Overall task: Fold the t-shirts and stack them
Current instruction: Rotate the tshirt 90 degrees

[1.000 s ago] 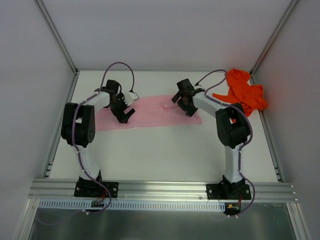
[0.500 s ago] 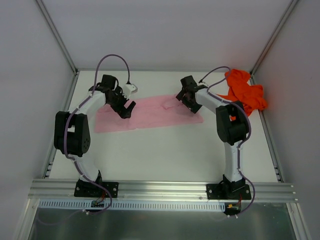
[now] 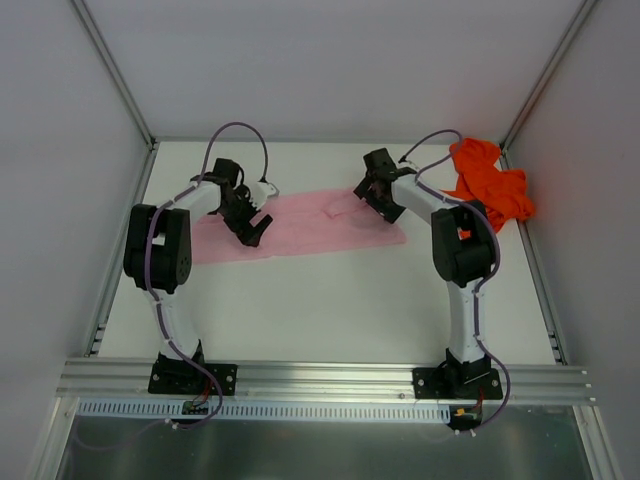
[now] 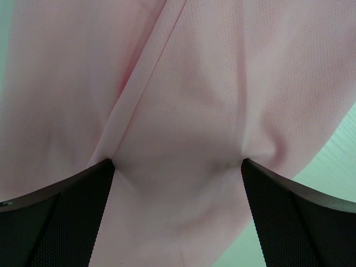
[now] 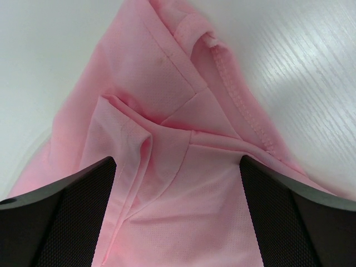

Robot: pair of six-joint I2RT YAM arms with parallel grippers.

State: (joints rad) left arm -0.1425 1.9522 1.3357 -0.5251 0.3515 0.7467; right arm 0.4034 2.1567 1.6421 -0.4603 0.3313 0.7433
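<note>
The light pink t-shirt (image 3: pixel 300 226) lies folded into a long flat band across the back middle of the table. Down on its left part is my left gripper (image 3: pixel 250 228), open, both fingertips pressing into the cloth (image 4: pixel 178 111) and dimpling it. At the band's right end my right gripper (image 3: pixel 378 203) is open too, its jaws spread over the folded sleeve and hems (image 5: pixel 183 133). Neither gripper is shut on cloth. The orange-red t-shirt (image 3: pixel 488 180) sits crumpled in the back right corner, behind the right arm.
White walls close off the table at the left, back and right. An aluminium rail (image 3: pixel 320 378) with both arm bases runs along the near edge. White tabletop (image 3: pixel 320 310) lies between the pink shirt and the rail.
The left arm rose and came back onto the shirt's left part. The right gripper shifted slightly back and right along the shirt's end. Both stayed open.
</note>
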